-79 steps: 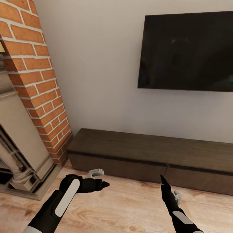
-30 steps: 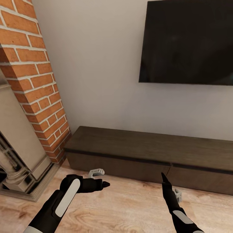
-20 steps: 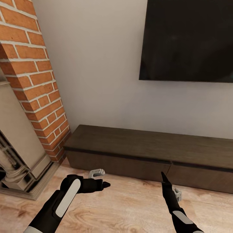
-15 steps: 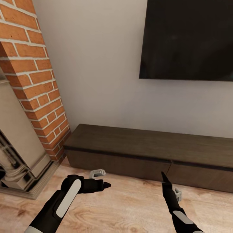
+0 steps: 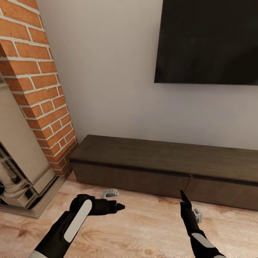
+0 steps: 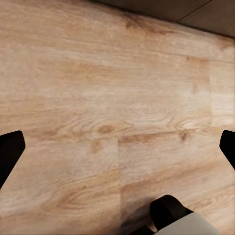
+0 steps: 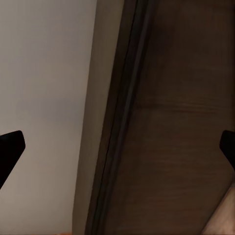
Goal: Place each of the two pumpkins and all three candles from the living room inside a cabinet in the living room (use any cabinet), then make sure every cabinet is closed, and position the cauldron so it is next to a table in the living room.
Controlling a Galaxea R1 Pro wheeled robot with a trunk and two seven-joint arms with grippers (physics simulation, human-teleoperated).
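Head view: both arms reach forward over the plank floor (image 5: 143,229), low in the frame. Left arm enters from 7 o'clock, forearm angled up toward centre, wrist bent so the left gripper (image 5: 120,206) points toward 3 o'clock. Right arm enters from 5 o'clock; right gripper (image 5: 182,195) points toward 12 o'clock, at the cabinet (image 5: 161,161).

Left wrist view: two black fingertips (image 6: 10,154) sit at opposite edges with bare floor (image 6: 112,98) between them, so the claw is released and empty. A black-and-white rounded robot part (image 6: 178,218) cuts in at one edge; which link it is cannot be told.

Right wrist view: fingertips (image 7: 10,149) likewise spread to the frame edges, released, nothing between them. Beyond them, the cabinet (image 7: 181,122) and the pale wall (image 7: 44,98).

Cabinet: long, low, dark brown, against the wall from 9 to 3 o'clock, below the black TV (image 5: 208,39). Drawer fronts flush, closed. Its right end is cut off by the frame.

At 9 o'clock: brick chimney (image 5: 39,82) and stone fireplace (image 5: 18,161), both cropped.
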